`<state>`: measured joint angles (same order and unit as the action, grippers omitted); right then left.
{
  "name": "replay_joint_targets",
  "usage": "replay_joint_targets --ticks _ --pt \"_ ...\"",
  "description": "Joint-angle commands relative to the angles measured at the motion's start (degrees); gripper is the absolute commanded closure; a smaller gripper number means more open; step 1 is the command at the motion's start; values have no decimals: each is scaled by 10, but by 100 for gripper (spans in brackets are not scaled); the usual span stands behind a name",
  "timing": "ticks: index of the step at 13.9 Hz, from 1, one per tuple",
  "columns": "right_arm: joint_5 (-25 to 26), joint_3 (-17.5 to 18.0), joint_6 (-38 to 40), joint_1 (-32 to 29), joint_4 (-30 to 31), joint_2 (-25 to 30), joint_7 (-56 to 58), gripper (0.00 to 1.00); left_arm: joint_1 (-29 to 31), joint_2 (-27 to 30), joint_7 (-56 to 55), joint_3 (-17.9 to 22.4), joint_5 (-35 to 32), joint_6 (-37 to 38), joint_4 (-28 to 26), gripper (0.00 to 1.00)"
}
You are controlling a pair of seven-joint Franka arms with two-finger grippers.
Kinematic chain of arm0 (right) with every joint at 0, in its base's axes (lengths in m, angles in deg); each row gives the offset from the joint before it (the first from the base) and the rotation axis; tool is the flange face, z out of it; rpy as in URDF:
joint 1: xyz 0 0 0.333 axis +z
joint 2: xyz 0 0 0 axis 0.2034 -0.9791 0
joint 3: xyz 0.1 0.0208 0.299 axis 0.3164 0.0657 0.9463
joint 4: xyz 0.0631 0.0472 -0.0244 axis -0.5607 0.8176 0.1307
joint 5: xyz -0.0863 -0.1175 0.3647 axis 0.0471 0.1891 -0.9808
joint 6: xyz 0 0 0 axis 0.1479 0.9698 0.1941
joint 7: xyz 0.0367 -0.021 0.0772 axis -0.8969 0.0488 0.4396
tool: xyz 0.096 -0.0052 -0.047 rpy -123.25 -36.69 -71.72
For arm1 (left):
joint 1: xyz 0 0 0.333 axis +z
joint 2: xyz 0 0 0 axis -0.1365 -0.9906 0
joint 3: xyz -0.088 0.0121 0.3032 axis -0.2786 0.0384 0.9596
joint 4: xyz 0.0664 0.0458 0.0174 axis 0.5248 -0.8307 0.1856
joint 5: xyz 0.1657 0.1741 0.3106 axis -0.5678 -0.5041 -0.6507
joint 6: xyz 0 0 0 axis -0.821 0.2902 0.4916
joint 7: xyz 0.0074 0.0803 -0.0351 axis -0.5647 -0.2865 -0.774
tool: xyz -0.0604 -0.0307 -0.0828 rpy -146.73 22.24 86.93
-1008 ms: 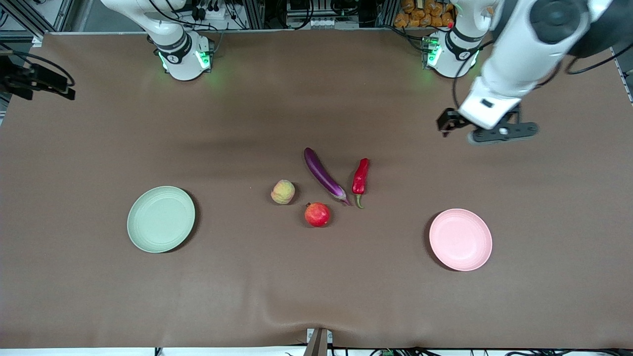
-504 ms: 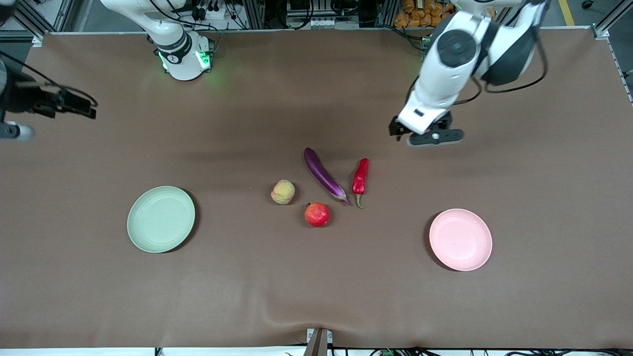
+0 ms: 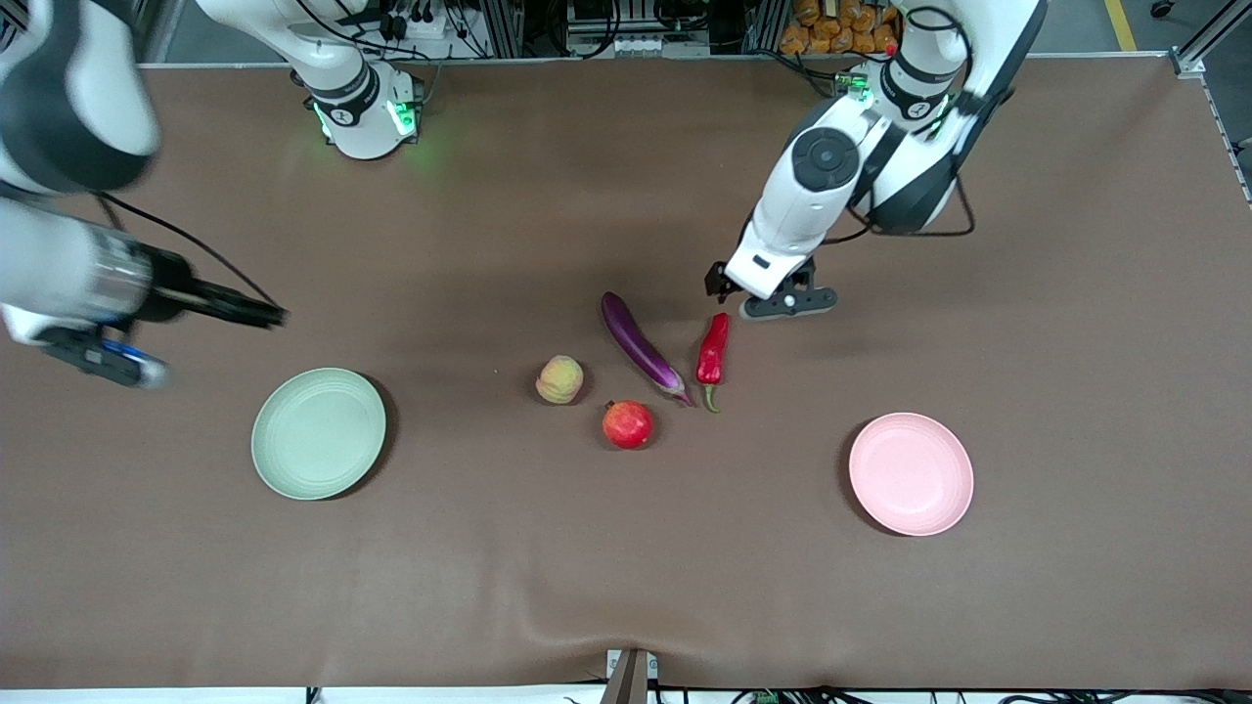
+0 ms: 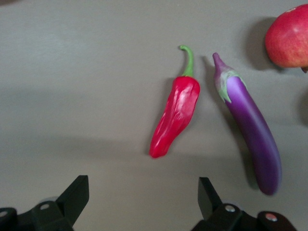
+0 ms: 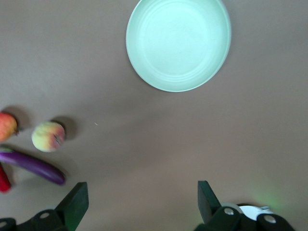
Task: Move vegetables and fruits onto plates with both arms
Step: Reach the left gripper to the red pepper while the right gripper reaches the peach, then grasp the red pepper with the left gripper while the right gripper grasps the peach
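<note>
The purple eggplant (image 3: 641, 347), red chili (image 3: 713, 354), peach-like fruit (image 3: 559, 379) and pomegranate (image 3: 627, 423) lie together mid-table. The green plate (image 3: 318, 433) sits toward the right arm's end and the pink plate (image 3: 911, 473) toward the left arm's end. Both plates are empty. My left gripper (image 3: 738, 288) is open and empty just past the chili's blunt tip. Its wrist view (image 4: 143, 202) shows the chili (image 4: 175, 115), the eggplant (image 4: 250, 130) and the pomegranate (image 4: 288, 38). My right gripper (image 3: 235, 305) is open, empty and high. Its wrist view (image 5: 142, 202) shows the green plate (image 5: 178, 43) and the peach-like fruit (image 5: 48, 136).
Both green-lit arm bases (image 3: 367, 112) stand along the table edge farthest from the front camera. A brown cloth (image 3: 626, 567) covers the whole table and wrinkles at the near edge. Racks and cables stand past the bases.
My left arm swung in from the left arm's end and came down by the chili's tip. My right arm swung in from the table's edge toward the green plate.
</note>
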<state>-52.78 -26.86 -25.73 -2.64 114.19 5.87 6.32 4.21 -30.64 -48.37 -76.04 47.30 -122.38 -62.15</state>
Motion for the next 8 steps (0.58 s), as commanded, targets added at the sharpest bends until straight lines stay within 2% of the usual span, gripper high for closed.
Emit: replay_joint_targets --ticks 1,2,4,5,6,8 --pt "-3 -3 -39 67 -7 -33 -135 0 -12 -90 -76 0 -106 -40 33 0" --pt "-3 -3 -57 83 -7 -47 -182 0 -13 -120 -105 0 -137 -45 48 0" --pt "-9 -3 -82 99 -9 -70 -237 0 -23 -171 -156 1 -193 -49 81 8" --pt "-32 -3 -96 105 -9 -81 -250 0 -28 -187 -180 1 -220 -49 94 11" --pt "-61 -3 -117 109 -9 -92 -273 0 -30 -204 -198 2 -249 -49 105 16" --pt "-80 -3 -155 128 -11 -115 -310 0 -30 -232 -225 2 -297 -49 116 32"
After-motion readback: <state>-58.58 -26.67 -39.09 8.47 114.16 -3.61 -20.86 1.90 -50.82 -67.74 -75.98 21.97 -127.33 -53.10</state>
